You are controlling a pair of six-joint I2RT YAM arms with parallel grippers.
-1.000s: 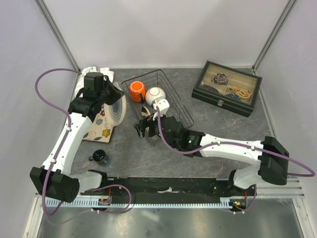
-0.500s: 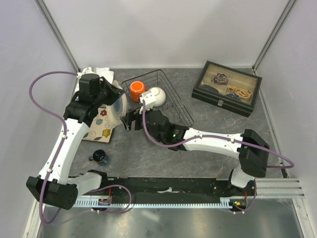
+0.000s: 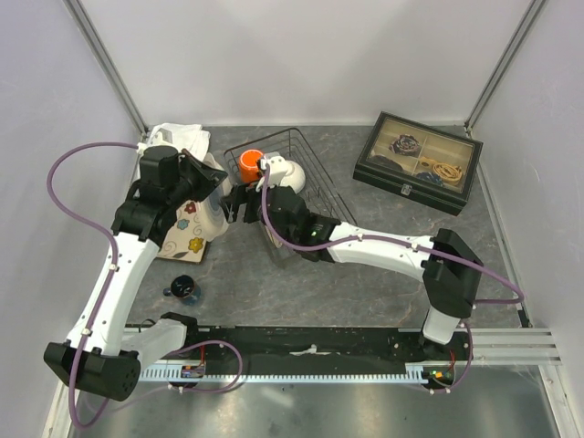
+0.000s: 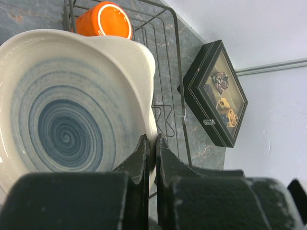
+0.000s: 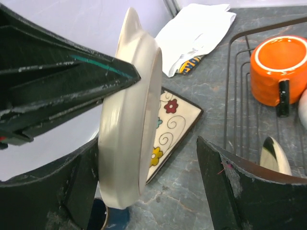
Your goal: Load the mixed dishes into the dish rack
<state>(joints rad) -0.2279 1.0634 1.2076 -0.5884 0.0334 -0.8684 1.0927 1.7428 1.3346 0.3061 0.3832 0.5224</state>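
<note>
My left gripper is shut on the rim of the cream round plate and holds it upright on edge, left of the dish rack. In the left wrist view both fingers pinch the plate. My right gripper is open, and the plate's lower edge stands between its fingers, close to the left one. The orange mug and white bowl sit in the rack. The square flower plate lies on the table beneath the round plate.
A white cloth lies at the back left. A black glass-lidded box stands at the back right. A small dark cup sits near the left arm's base. The right arm stretches across the table's middle.
My right gripper has swung left from in front of the rack to straddle the plate's edge. The left arm has shifted slightly with the plate.
</note>
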